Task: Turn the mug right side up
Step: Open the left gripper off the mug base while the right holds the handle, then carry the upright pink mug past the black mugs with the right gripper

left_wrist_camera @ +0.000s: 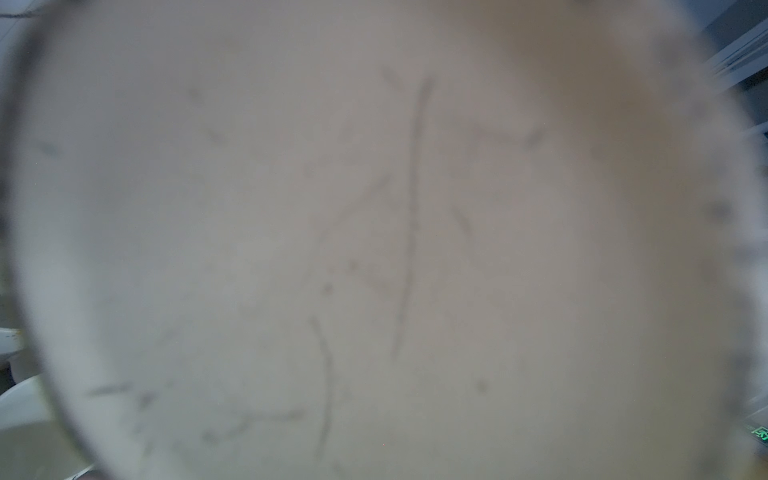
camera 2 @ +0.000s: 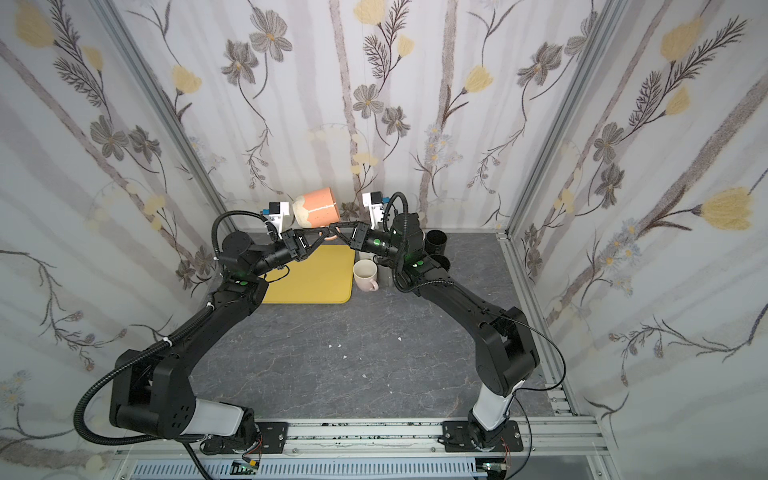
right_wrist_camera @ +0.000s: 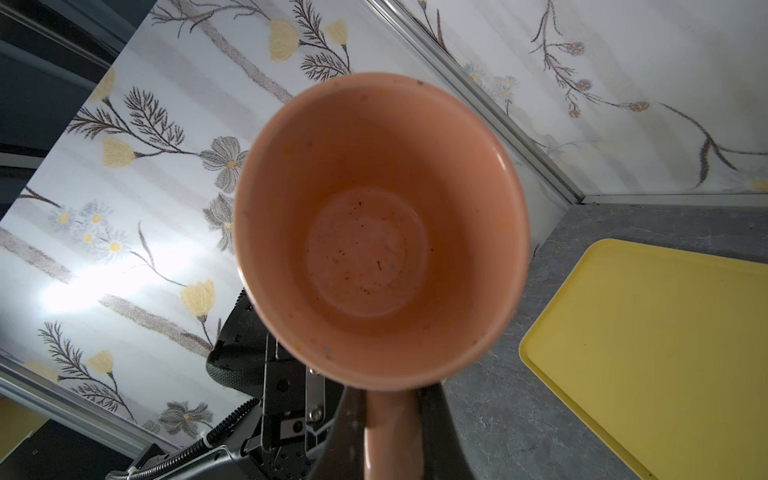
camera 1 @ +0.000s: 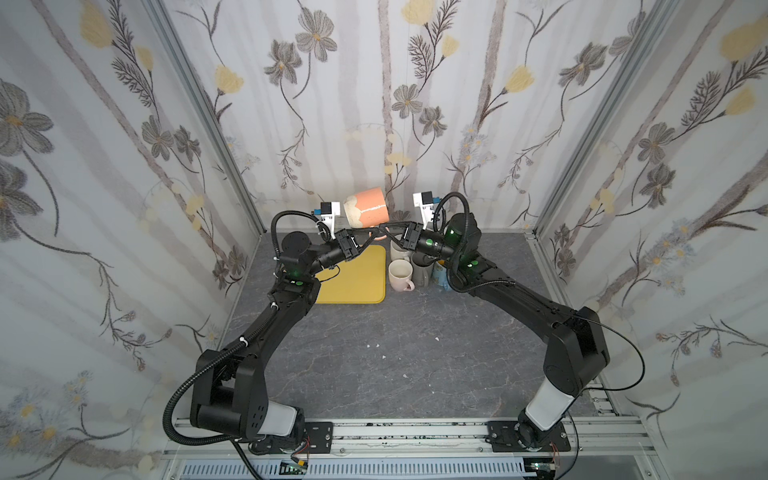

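The near part of the worktop (camera 1: 374, 365) is bare but for a few pale specks. Farther back lies a yellow tray (camera 1: 357, 274), and just beside it a cluster of upright mugs, a pink mug (camera 1: 401, 275) nearest. Above the tray's far edge, held clear of the worktop near the back wall, is the orange mug (camera 1: 368, 207), lying on its side with its pale base toward the left arm and its mouth toward the right. Both grippers meet under it: the right gripper (right_wrist_camera: 390, 419) is clamped on the handle, and the left gripper (camera 1: 376, 233) is closed there too, seemingly on the handle. This looks like a mid-air handover partway through the turn. Next, one gripper should probably let go while the other rotates the mouth upward and lowers the mug.
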Controlling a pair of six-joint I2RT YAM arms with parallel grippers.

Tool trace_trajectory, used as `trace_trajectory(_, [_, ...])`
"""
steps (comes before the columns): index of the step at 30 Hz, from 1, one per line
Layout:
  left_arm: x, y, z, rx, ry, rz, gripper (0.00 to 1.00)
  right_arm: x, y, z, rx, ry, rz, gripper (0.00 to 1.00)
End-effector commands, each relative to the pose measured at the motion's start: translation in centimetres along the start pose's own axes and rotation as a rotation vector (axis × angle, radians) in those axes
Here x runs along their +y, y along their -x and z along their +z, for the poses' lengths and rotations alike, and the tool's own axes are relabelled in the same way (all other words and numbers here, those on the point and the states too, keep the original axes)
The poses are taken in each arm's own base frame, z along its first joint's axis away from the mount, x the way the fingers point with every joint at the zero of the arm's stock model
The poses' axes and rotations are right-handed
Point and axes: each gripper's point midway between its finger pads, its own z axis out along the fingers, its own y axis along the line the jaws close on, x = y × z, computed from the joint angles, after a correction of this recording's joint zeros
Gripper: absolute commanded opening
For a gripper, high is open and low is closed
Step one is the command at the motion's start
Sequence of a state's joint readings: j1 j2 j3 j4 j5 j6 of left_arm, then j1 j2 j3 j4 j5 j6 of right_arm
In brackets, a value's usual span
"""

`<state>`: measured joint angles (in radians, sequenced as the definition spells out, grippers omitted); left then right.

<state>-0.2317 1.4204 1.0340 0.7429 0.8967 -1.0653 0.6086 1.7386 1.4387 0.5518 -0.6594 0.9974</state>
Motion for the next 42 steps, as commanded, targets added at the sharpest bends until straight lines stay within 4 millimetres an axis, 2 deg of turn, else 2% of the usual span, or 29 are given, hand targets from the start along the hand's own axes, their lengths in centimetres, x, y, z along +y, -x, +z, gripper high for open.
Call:
trace_trajectory(1, [-2.3, -0.6, -0.1, 0.049, -0.077, 0.100, 0.00, 1.6, -0.4, 0.2, 0.013, 0.095, 0.022, 0.14])
trace_trajectory(3, [-2.3, -0.9, 0.1, 0.071, -0.083, 0.096, 0.00, 1.6, -0.7, 0.3, 0.025, 0.111, 0.037, 0.14])
trace_trajectory(5, [-2.2, -1.1, 0.2, 0.082, -0.084, 0.092, 0.00, 1.5, -1.1, 0.3, 0.045, 0.131, 0.058, 0.00])
trace_trajectory(8, [-1.8, -1.1, 0.1, 0.078, -0.075, 0.093, 0.00, 1.1, -1.5, 0.1, 0.043, 0.129, 0.077, 0.00])
trace_trajectory(10, [-1.5, -1.3, 0.0, 0.076, -0.071, 0.091, 0.15, 0.5, -1.0, -0.6, -0.008, 0.097, 0.066, 0.00])
trace_trajectory(13, [-0.8, -1.9, -0.2, 0.074, -0.069, 0.077, 0.31, -0.4, -0.5, -2.2, -0.075, 0.061, 0.067, 0.00])
trace_trajectory(20, [1.1, -4.9, -0.3, 0.095, -0.059, 0.020, 0.47, -1.5, -0.7, -5.4, -0.194, 0.031, 0.087, 0.00])
trace_trajectory(22, [1.3, -5.6, -0.2, 0.105, -0.059, 0.011, 0.49, -2.1, -0.8, -6.0, -0.221, 0.018, 0.097, 0.00])
trace_trajectory(23, [1.4, -5.8, -0.2, 0.107, -0.059, 0.009, 0.50, -1.2, -0.4, -6.6, -0.244, 0.031, 0.086, 0.00])
trace_trajectory(30, [1.6, -6.3, -0.2, 0.116, -0.044, 0.012, 0.51, -1.2, 0.9, -8.7, -0.332, 0.002, 0.067, 0.00])
trace_trajectory(37, [2.3, -6.4, -0.3, 0.123, 0.011, 0.036, 0.52, -4.0, 3.1, -12.6, -0.368, -0.179, 0.004, 0.00])
trace_trajectory(42, [2.9, -6.4, -0.3, 0.124, 0.030, 0.034, 0.52, -7.2, 4.8, -17.6, -0.413, -0.371, -0.036, 0.00])
